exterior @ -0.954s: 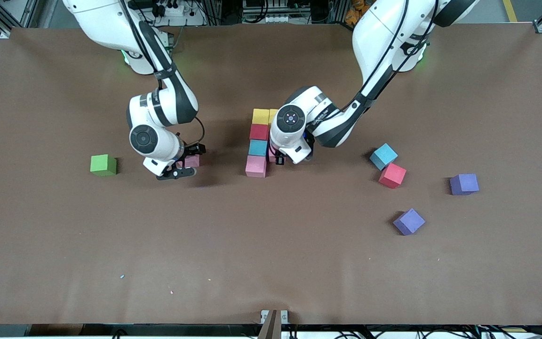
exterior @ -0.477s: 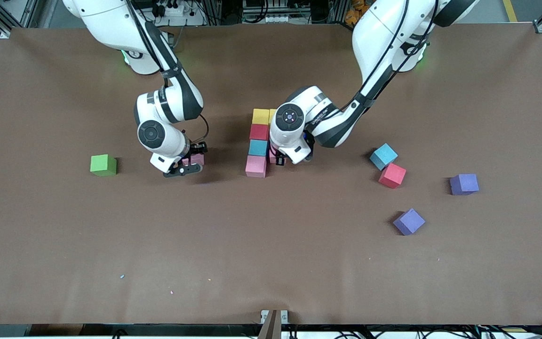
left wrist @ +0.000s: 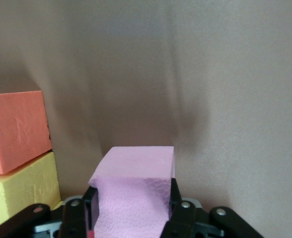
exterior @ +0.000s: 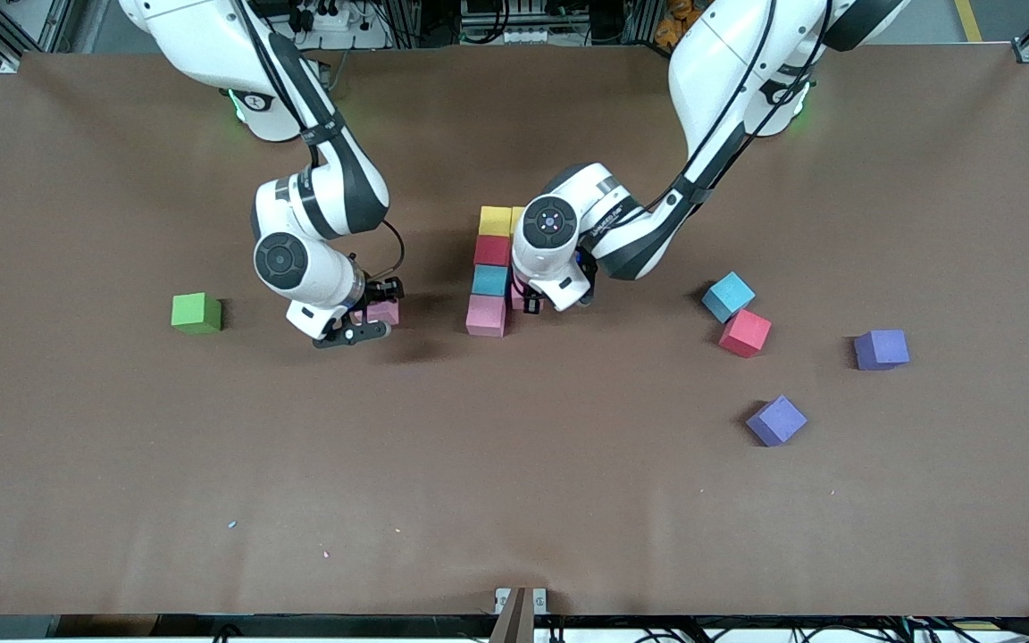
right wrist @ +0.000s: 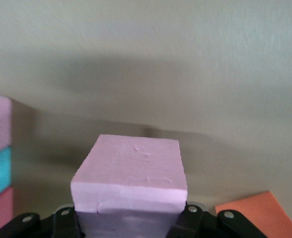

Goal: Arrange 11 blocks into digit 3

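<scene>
Near the middle of the tabletop (exterior: 514, 500) stands a column of touching cubes: a yellow cube (exterior: 495, 221) farthest from the front camera, then a red cube (exterior: 492, 251), a light blue cube (exterior: 489, 280) and a pink cube (exterior: 486, 315) nearest to it. Just beside this column, on the side toward the left arm's end, the left claw (exterior: 528, 302) is closed on a second pink cube (left wrist: 136, 188), which its wrist view shows gripped between the two fingers (left wrist: 178, 210), with an orange cube (left wrist: 17, 130) and another yellow cube (left wrist: 19, 191) close by. Toward the right arm's end, the right claw (exterior: 363, 320) holds a third pink cube (exterior: 382, 312) clamped between its fingers, low over bare tabletop between the column and a green cube (exterior: 196, 313). Toward the left arm's end lie a loose light blue cube (exterior: 728, 296) touching a loose red cube (exterior: 744, 332), and two purple cubes (exterior: 881, 348) (exterior: 775, 420) well apart.
</scene>
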Tool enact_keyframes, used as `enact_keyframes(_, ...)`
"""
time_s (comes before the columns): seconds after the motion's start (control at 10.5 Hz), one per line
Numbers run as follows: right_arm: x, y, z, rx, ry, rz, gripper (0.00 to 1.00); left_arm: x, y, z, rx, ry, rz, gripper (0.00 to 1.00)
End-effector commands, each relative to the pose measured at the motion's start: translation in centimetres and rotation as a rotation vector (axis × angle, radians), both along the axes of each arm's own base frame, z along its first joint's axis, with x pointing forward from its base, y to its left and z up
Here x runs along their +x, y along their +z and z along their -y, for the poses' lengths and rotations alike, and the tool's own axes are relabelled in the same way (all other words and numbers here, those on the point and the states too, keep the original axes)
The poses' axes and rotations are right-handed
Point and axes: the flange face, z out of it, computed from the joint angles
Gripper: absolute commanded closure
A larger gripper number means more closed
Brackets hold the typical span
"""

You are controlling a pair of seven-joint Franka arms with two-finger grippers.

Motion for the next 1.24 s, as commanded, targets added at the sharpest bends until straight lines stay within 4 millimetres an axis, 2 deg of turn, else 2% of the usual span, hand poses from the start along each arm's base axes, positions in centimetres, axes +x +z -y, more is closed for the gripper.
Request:
enact_keyframes(0.0, 3.0, 1.0, -1.9, 0.013, -0.073, 0.014, 1.00, 0.0, -0.4, 0.5, 0.006, -0.001, 0.016, 0.87)
enact_keyframes(0.29, 6.5, 2.1, -4.6, 0.008, -0.136, 0.019, 1.00, 0.3, -0.1, 0.7, -0.003, 0.001, 0.022, 0.87)
enact_keyframes(0.57, 9.4, 1.6, -7.7, -0.002, -0.204, 0.044, 1.00, 0.4, 0.3, 1.1, -0.011, 0.009, 0.026, 0.87)
enact_keyframes(0.86, 11.1, -0.5, -9.7, -0.017, -0.271, 0.033, 1.00, 0.4, 0.3, 1.1, -0.010, 0.007, 0.025, 0.87)
enact_keyframes(0.95, 11.9, -1.6, -11.4, -0.016, -0.316, 0.036, 1.00, 0.4, 0.3, 1.1, -0.011, 0.006, 0.027, 0.85)
enact_keyframes(1.15, 11.7, -2.0, -13.7, -0.006, -0.359, 0.016, 1.00, 0.4, 0.2, 1.1, -0.010, 0.012, 0.021, 0.82)
